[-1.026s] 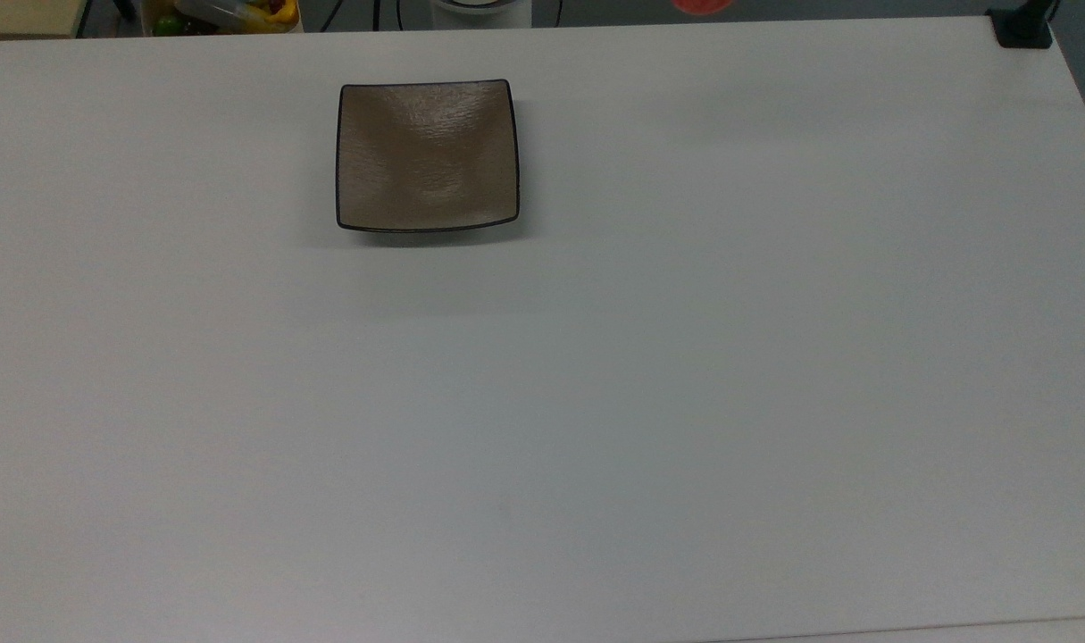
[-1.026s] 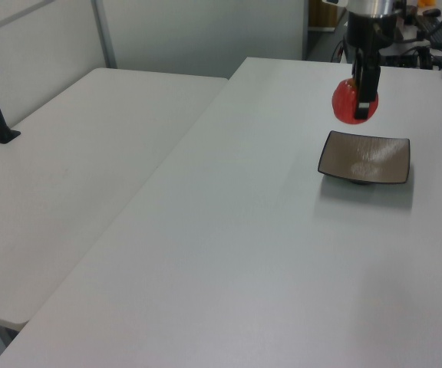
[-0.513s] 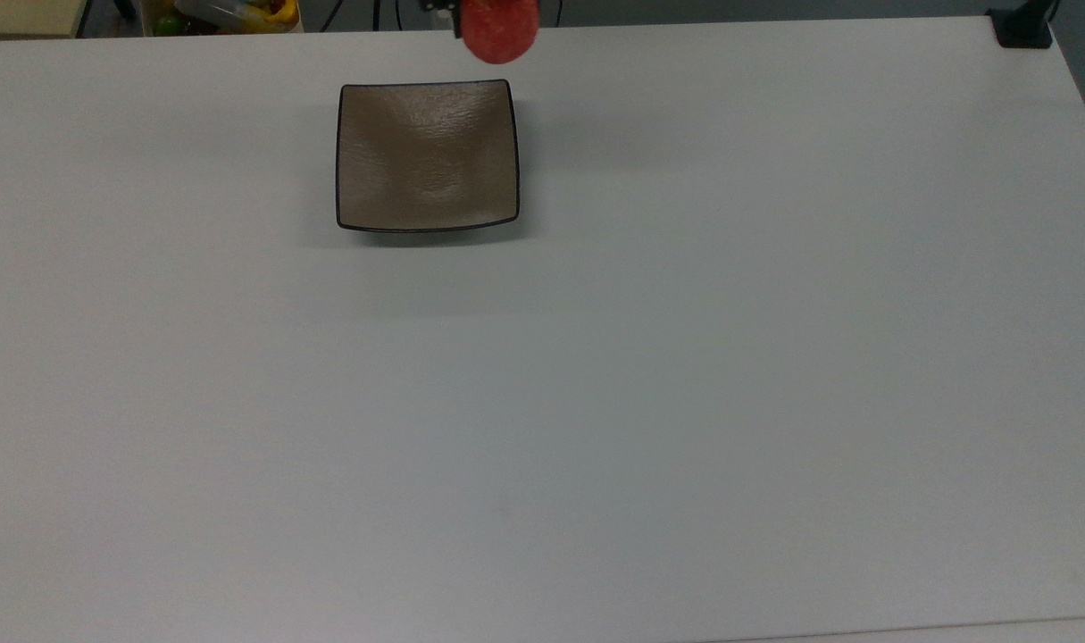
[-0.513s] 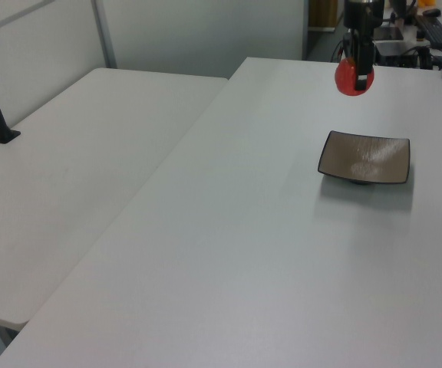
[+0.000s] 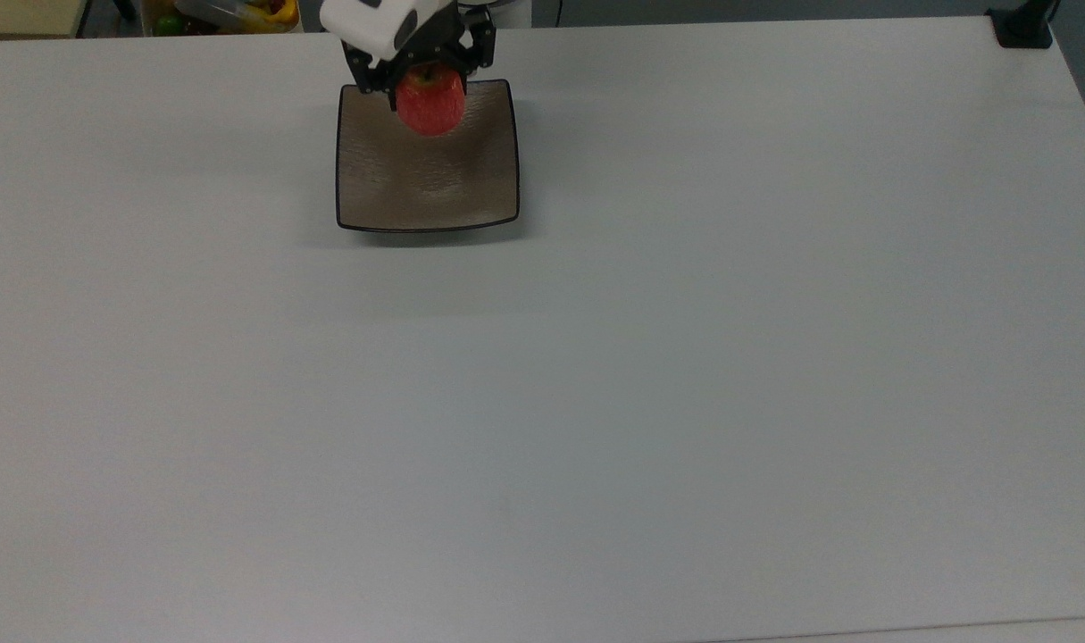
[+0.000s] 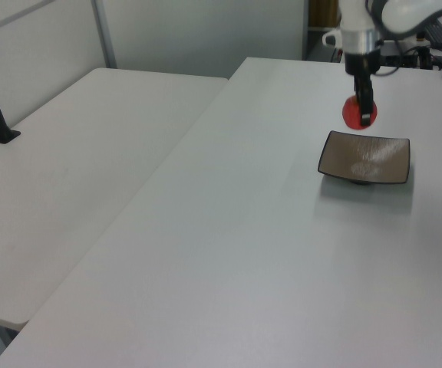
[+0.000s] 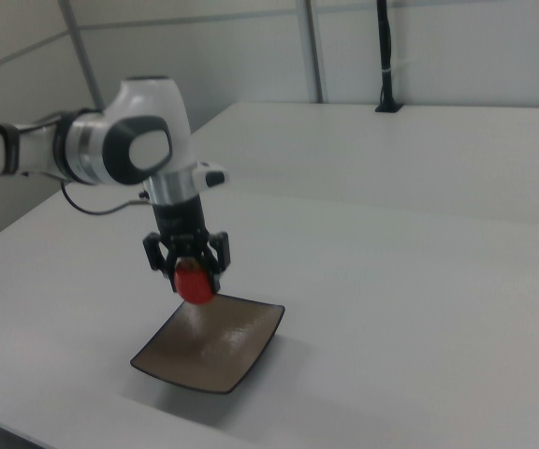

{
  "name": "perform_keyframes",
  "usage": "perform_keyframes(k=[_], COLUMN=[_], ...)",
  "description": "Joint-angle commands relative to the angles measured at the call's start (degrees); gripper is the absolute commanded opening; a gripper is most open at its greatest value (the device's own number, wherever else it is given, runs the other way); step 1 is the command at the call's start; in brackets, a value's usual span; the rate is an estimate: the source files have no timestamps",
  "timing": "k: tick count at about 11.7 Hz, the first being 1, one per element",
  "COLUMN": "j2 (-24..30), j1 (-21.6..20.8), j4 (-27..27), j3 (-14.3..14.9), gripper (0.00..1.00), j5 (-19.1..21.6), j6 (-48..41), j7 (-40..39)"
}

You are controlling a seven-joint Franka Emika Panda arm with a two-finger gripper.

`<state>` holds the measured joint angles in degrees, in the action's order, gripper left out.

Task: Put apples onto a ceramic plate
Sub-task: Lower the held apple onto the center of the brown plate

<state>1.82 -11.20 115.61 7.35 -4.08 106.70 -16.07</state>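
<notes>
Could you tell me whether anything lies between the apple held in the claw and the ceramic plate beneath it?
Nothing: in the right view the apple, held in the claw, hangs above the ceramic plate with bare air between them.

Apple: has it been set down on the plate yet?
No; in the right view the apple hangs in the gripper, clear above the plate.

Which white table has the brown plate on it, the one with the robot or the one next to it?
The table under the robot arm. It carries the square brown plate, over which the gripper holds the red apple. The neighbouring table, at the left view's left, does not.
</notes>
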Motion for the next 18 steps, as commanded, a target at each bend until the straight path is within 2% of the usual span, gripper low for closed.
perform_keyframes(k=[1, 3, 6, 7, 10, 13, 14, 16, 18], j2=[-2.0, -4.2, -5.8, -6.0, -6.2, -5.3, -4.8, -4.2, -3.7], j1=[1.3, 1.6, 1.6, 1.7, 1.8, 1.7, 1.4, 0.7, 0.6], j4=[7.5, 10.1, 10.5, 10.5, 10.3, 9.5, 8.6, 4.5, -2.8], j3=[0.1, 0.1, 0.1, 0.1, 0.1, 0.1, 0.1, -0.4, -1.2], gripper=[0.13, 0.13, 0.14, 0.22, 1.00, 1.00, 1.00, 1.00, 1.00], j5=[-1.3, -1.3, -1.3, -1.3, -1.3, -1.3, -1.3, -1.3, -1.2], j6=[9.2, 13.7, 15.5, 15.4, 15.1, 14.8, 14.8, 12.6, 4.8], j7=[-0.2, -0.2, -0.1, -0.1, 0.2, 2.2, 5.3, 12.9, 14.1])
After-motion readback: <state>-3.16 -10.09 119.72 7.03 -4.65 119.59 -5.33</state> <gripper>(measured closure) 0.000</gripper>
